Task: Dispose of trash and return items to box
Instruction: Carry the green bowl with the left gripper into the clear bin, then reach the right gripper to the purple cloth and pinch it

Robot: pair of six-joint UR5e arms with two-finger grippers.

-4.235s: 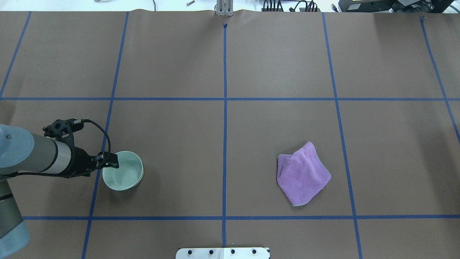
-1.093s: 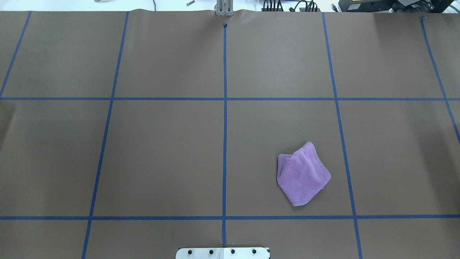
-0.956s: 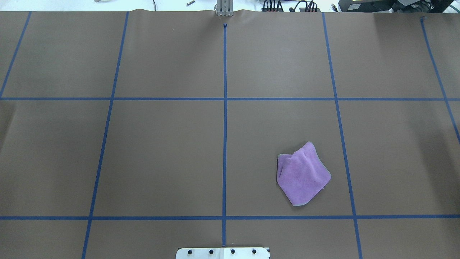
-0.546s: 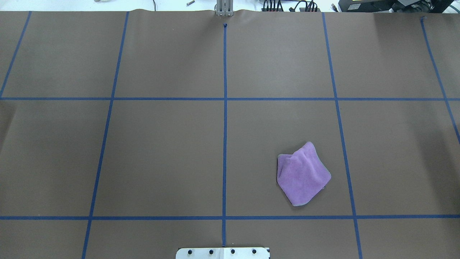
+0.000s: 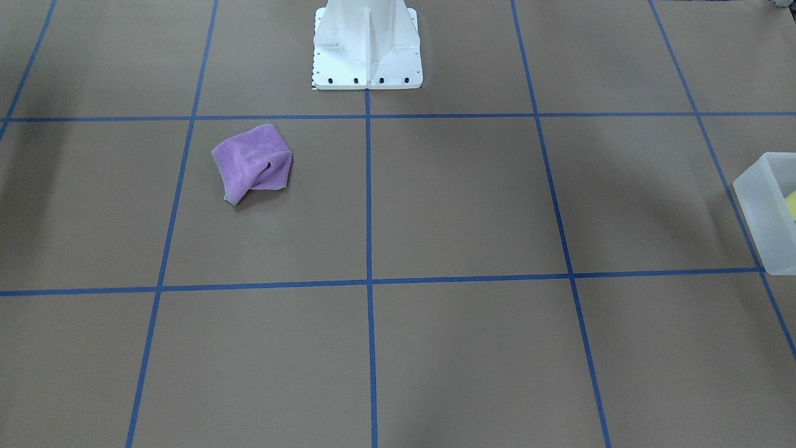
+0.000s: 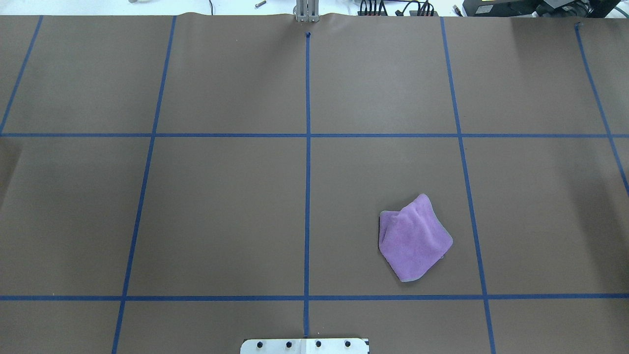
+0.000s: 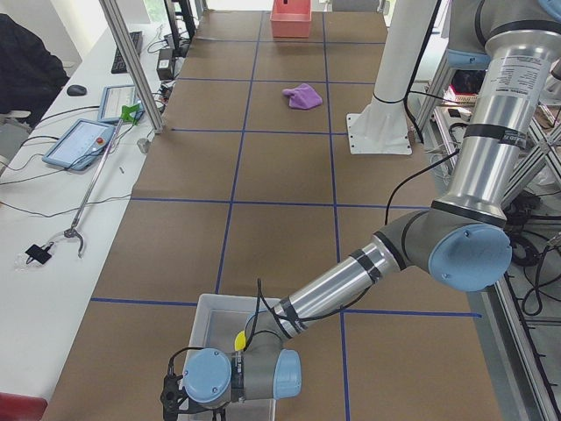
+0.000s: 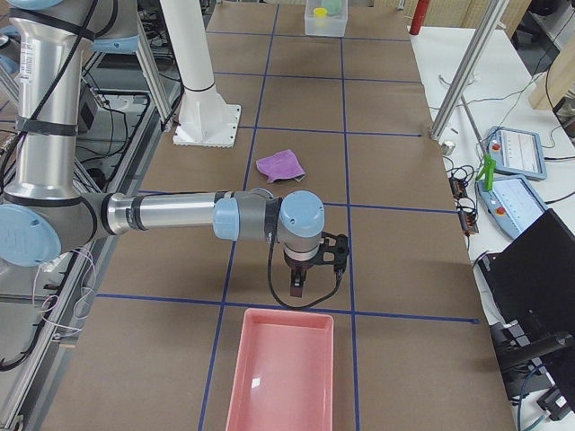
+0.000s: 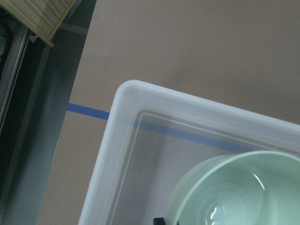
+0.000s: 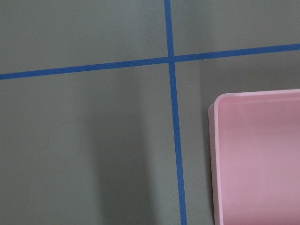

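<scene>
The mint-green bowl (image 9: 239,192) fills the lower right of the left wrist view, inside the corner of the frosted box (image 9: 123,101). A black fingertip (image 9: 159,220) shows at the bowl's rim, and the left gripper (image 7: 180,399) is opening to let go of the bowl. In the exterior left view the left wrist hangs over the box (image 7: 203,323), with the yellow cup (image 7: 239,338) inside it. The box's edge (image 5: 762,211) also shows at the right of the front view. The right gripper (image 8: 299,285) hangs just beyond a pink tray (image 8: 283,368); I cannot tell whether it is open or shut.
A crumpled purple cloth (image 6: 414,237) lies on the brown table right of the centre line; it also shows in the front view (image 5: 252,163). The pink tray's corner (image 10: 258,154) is in the right wrist view. The white robot base (image 5: 367,43) stands at the table's near edge.
Since 4.2 s ago the left arm and the green bowl have left the overhead view to the left. Over the last second that view has not changed.
</scene>
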